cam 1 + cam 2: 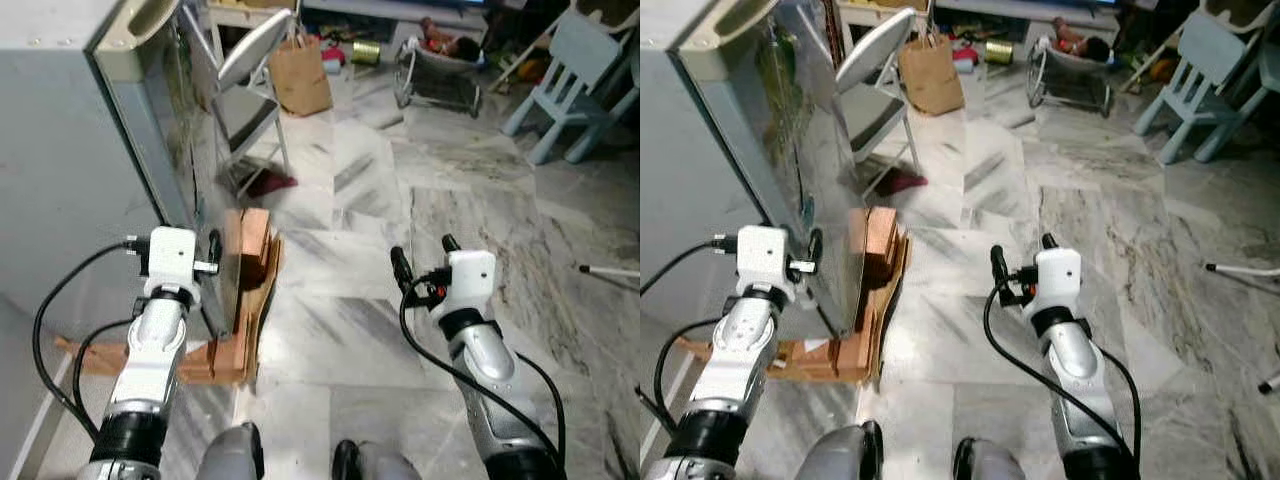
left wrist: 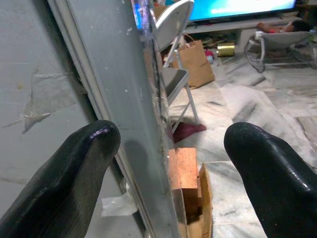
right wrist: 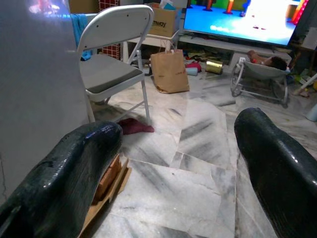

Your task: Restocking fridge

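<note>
A tall grey fridge (image 1: pixel 60 150) stands at my left, its handle recess (image 1: pixel 150 18) at the top corner. My left gripper (image 2: pixel 171 139) is open, and its two black fingers (image 2: pixel 74 163) stand on either side of the fridge's thin grey edge panel (image 2: pixel 119 99), apart from it. The same gripper (image 1: pixel 205 248) sits low against that edge in the left eye view. My right gripper (image 1: pixel 423 250) is open and holds nothing, hanging over the marble floor (image 1: pixel 350 300) to the right of the fridge.
Brown cardboard and wooden blocks (image 1: pixel 245 290) lie at the fridge's foot. Behind them are a white folding chair (image 1: pixel 250 60), a maroon cloth (image 1: pixel 268 183) and a paper bag (image 1: pixel 300 75). A baby bouncer (image 1: pixel 440 65) and a light blue chair (image 1: pixel 575 70) stand farther back.
</note>
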